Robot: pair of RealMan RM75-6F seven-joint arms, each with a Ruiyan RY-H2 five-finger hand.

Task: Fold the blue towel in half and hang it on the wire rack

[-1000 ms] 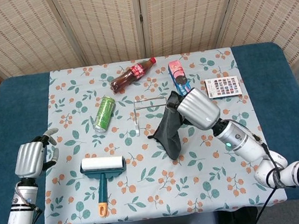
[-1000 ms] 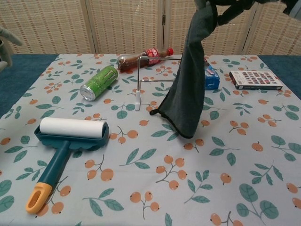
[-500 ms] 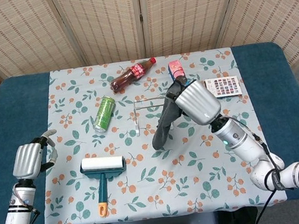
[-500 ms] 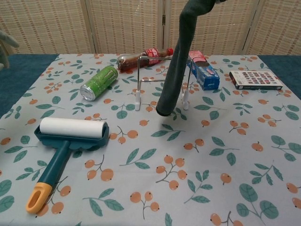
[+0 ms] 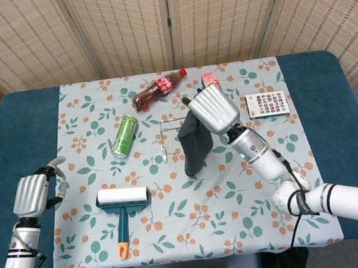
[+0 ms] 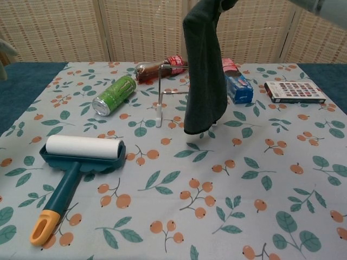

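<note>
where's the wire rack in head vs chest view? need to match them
Head view: wire rack at center, just left of the hanging towel, which covers its right side.
Chest view: wire rack upper center; the towel hides its right half.
Shared landmark: green can lying left of the rack.

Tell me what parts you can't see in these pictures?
- Right hand: head view shows only its back, so the fingers holding the towel are hidden; chest view cuts it off at the top edge.
- Wire rack: the hanging towel covers its right side in both views.
- Left hand: chest view shows only a sliver at the left edge.
</note>
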